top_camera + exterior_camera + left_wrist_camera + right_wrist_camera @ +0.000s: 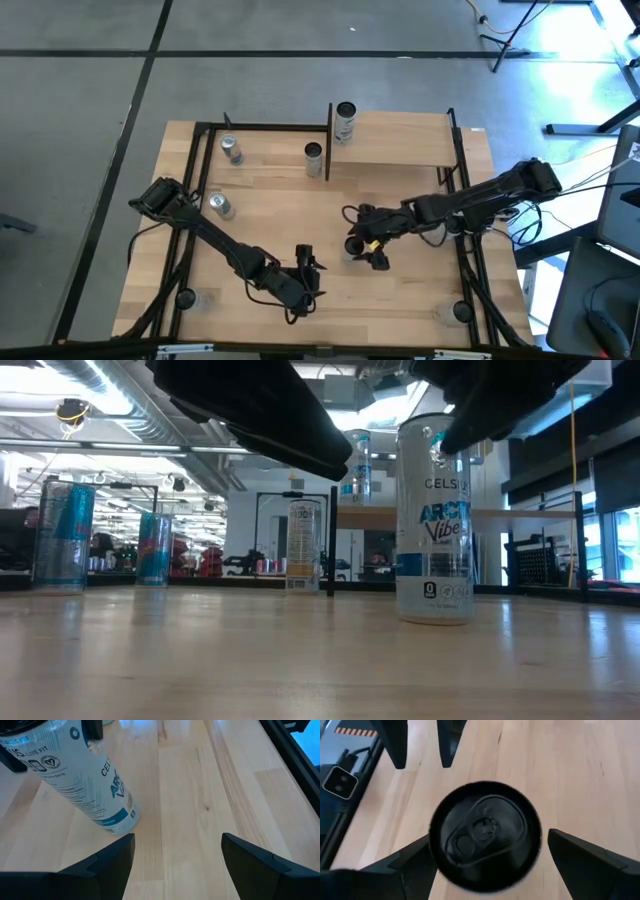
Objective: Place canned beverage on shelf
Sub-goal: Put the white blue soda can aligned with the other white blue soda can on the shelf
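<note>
Poised directly above the tall white-and-blue Celsius can (433,520), standing upright mid-table: right gripper (487,857), fingers spread either side of the black lid, not yet clamped, apparently lined up for a top-down lift toward the raised pale-wood shelf (400,140). Waiting nearby, fingers apart and empty: left gripper (177,852).

Right gripper (357,245) jaws spread; left gripper (307,272) jaws spread.

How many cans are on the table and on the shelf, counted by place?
On the shelf: 1 can.
On the tabletop: 7 cans, at and.
Total: 8 cans.
</note>
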